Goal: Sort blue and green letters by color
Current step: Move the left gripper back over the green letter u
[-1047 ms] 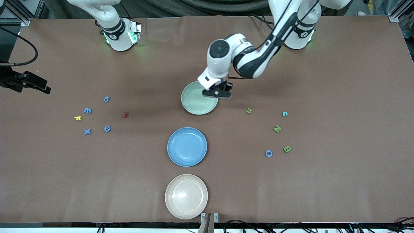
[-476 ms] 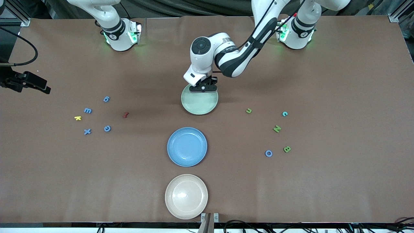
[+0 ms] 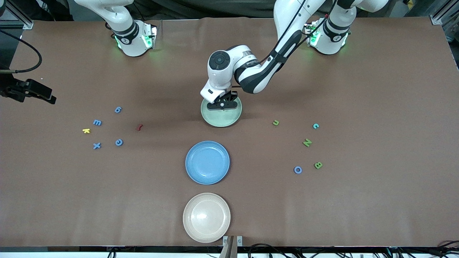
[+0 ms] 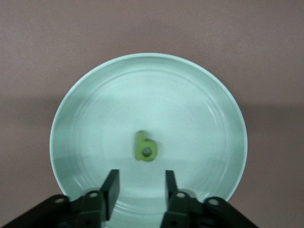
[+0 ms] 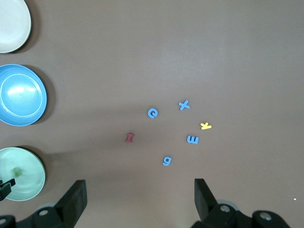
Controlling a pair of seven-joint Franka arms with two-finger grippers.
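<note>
Green letter [image 4: 145, 147], pale green plate [image 4: 85, 99]

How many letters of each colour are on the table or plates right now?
Blue letters: 5, namely four toward the right arm's end and one toward the left arm's.
Green letters: 4, one in the green plate, others.
Teal letter: 1
Yellow letter: 1
Dark red letter: 1
Total: 12

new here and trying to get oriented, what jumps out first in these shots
The left gripper hangs over the pale green plate, fingers apart, with a green letter b lying in the plate. Nearer the front camera sit a blue plate and a cream plate.
</note>
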